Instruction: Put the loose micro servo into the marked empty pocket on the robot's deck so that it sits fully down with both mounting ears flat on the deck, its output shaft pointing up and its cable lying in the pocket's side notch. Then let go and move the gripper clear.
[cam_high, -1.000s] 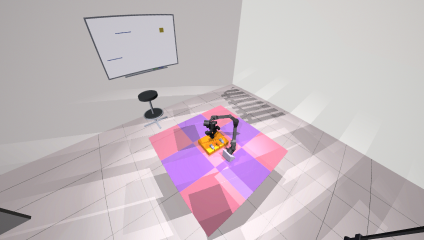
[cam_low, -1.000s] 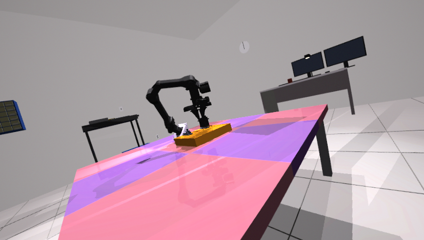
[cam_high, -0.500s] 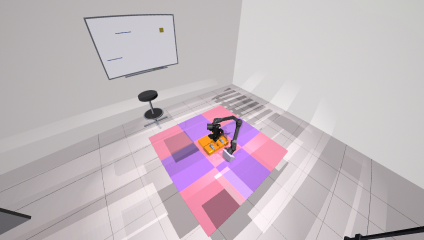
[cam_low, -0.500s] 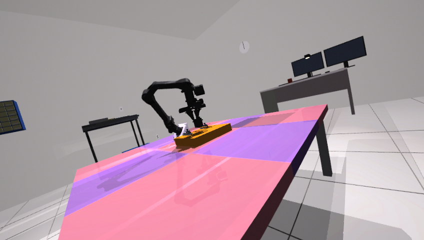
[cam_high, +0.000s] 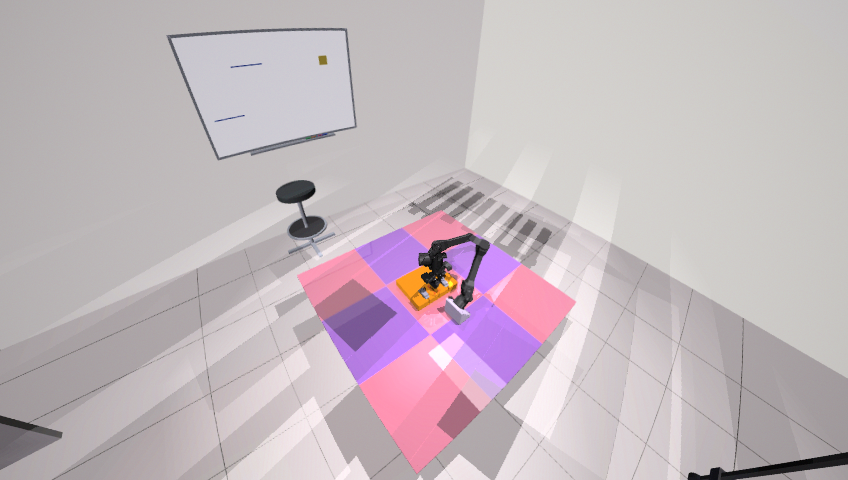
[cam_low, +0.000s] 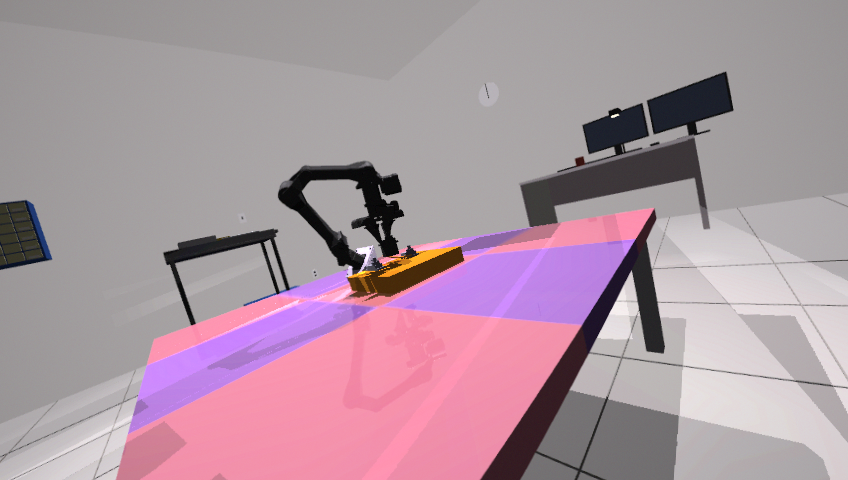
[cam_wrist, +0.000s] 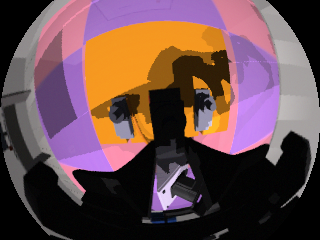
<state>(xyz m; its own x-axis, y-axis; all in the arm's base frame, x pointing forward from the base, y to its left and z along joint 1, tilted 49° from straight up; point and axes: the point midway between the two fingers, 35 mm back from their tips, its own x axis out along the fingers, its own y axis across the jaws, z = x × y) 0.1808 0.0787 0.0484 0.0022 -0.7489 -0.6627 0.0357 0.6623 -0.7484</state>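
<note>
While the black arm (cam_high: 474, 261) (cam_low: 318, 217) reaches over the orange deck (cam_high: 410, 284) (cam_low: 425, 268) (cam_wrist: 115, 55), its end effector (cam_high: 436, 286) (cam_low: 389, 252) points downward at the deck. The end effector is pinching an object, taken to be the loose micro servo; the servo itself is hidden by the black fingers in the wrist view, and its seating in the pocket cannot be verified. Location of the servo: between the fingertips, at the deck.

Two grey fittings with dark tops are noted on the deck, one (cam_wrist: 121, 119) on the left of the wrist view and the other (cam_wrist: 203, 111) on the right, with the fingers between them. The deck lies on the pink and purple checkered desk (cam_high: 404, 410) (cam_low: 285, 410) (cam_wrist: 52, 145). Near the deck, a pale plate (cam_high: 457, 311) stands at the arm's foot.
</note>
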